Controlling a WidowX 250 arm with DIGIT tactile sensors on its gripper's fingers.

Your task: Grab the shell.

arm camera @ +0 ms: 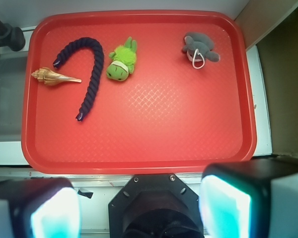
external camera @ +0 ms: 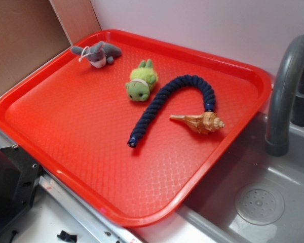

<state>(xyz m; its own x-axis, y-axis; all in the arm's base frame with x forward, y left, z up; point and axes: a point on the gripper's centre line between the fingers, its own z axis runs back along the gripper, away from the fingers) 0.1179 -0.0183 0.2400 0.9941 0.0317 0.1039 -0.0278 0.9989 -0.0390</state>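
Black claw (arm camera: 139,210) with pale teal-lit fingers (arm camera: 223,206) (screws visible).

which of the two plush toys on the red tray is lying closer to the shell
The green plush toy, beside the curved navy rope, which separates it from the shell. The grey plush toy lies farther off, in the tray's far corner.

A red tray (external camera: 233,147) holds a green plush (external camera: 141,81), grey plush (external camera: 97,53) and navy rope (external camera: 159,101).

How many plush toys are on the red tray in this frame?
2. The grey plush toy lies near the tray's far corner by the brown board. The green plush toy lies mid-tray beside the navy rope. Nothing appears hidden.
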